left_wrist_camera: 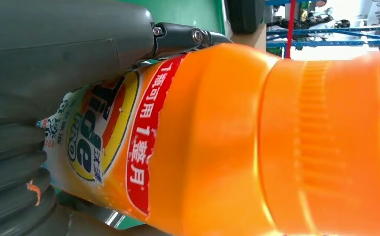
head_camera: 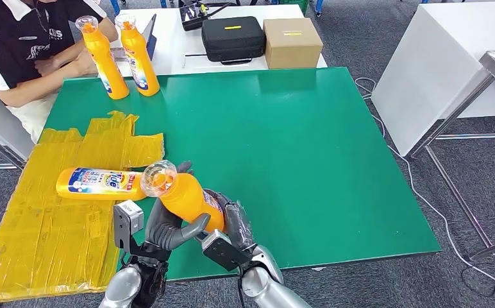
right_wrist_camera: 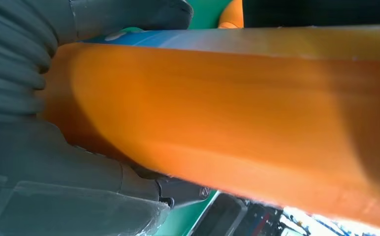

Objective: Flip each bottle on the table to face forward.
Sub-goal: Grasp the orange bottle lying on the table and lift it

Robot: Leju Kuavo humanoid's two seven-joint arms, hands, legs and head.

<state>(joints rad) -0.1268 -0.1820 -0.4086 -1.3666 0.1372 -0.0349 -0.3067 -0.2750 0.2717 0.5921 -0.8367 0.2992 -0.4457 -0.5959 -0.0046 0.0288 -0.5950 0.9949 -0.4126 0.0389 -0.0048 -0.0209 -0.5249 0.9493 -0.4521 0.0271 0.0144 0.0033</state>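
Blocking most of both wrist views: the held bottle [head_camera: 190, 197]. Left wrist view shows its orange shoulder, ribbed neck and part of the label; the cap runs off the frame edge. Right wrist view gives just a blurred orange side, label barely visible.

Head view: both robot hands clamp that bottle low over the near edge of the green table [head_camera: 309, 147]. Left robot hand [head_camera: 168, 228] wraps it from the left, thumb across the body. Right robot hand [head_camera: 232, 224] sits behind it, fingers mostly hidden by the bottle. Bottle is tilted, clear cap end pointing up toward the camera, base buried in the robot hands.

Lying bottle [head_camera: 100, 183] is on its side just left of the held one, label up, on the yellow sheet [head_camera: 46, 218]. 2 standing bottles [head_camera: 122, 56] are upright, side by side at the far left corner, next to a seated person [head_camera: 27, 45] cut off by the frame.
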